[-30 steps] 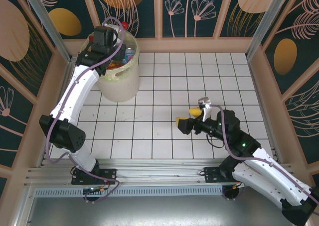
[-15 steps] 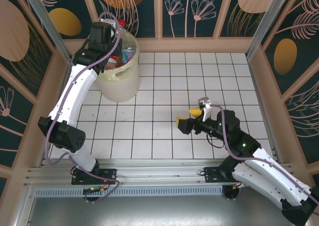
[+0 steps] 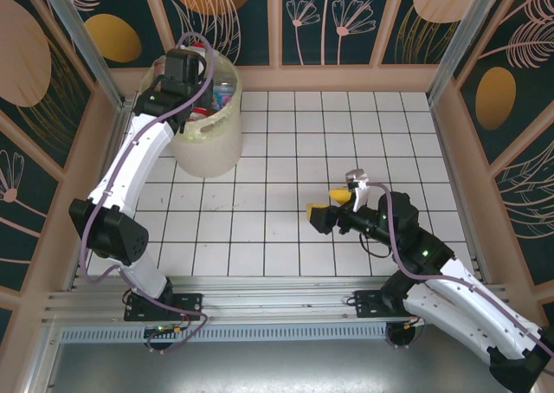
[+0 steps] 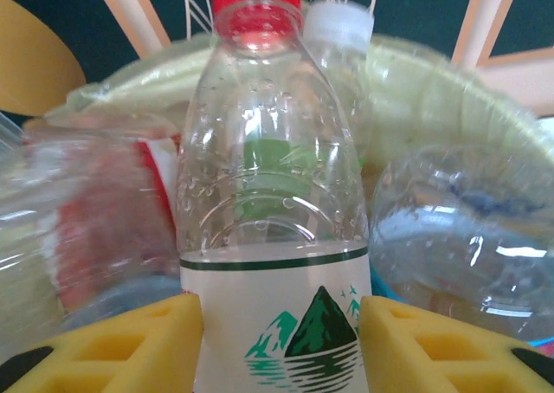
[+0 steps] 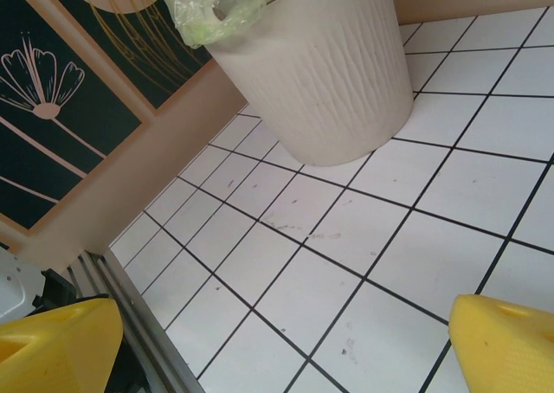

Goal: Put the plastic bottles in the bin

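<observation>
Your left gripper [image 4: 279,324] was over the mouth of the big round cream plastic bin [image 3: 212,146], and its yellow fingers [image 4: 130,341] were pressed against both sides of a clear plastic bottle with a red cap and a green mountain label [image 4: 273,194], so it was pinching that one. The bottle sat in the bin with its cap pointing away from the gripper, other clear plastic bottles [image 4: 459,237] crowded around it, one red-labelled, one white-capped. Your right gripper [image 3: 327,202] was well away from the bin, over the white tiled tabletop [image 5: 346,237], jaws spread wide
</observation>
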Robot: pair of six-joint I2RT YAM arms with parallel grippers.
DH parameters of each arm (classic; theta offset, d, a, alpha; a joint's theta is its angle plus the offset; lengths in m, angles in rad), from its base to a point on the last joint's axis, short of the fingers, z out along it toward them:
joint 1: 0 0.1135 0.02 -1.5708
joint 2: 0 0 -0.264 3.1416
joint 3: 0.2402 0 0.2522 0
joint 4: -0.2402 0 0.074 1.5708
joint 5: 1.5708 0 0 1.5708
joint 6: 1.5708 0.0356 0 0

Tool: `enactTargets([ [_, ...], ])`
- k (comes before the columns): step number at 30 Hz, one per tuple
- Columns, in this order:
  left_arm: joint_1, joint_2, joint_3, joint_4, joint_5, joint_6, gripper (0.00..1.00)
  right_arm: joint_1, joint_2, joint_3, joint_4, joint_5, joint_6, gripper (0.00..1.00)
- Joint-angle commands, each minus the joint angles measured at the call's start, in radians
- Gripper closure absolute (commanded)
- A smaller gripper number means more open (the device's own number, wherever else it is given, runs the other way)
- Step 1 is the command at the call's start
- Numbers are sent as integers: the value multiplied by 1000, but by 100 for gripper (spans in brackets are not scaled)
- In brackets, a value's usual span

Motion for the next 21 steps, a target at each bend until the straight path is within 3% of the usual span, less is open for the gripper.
enactTargets([
  [1,7,-32,-10,12,2,-20,48,1,-13,-18,16,9,15,3],
  [6,8,-9,95,-3,25,-22,45,1,-5,-19,24,6,17,2],
  [14,9,81,261,-4,23,-16,29,2,-11,-17,14,8,20,3],
  [21,19,195,337,-9,-31,9,29,2,-19,-17,13,10,25,3],
])
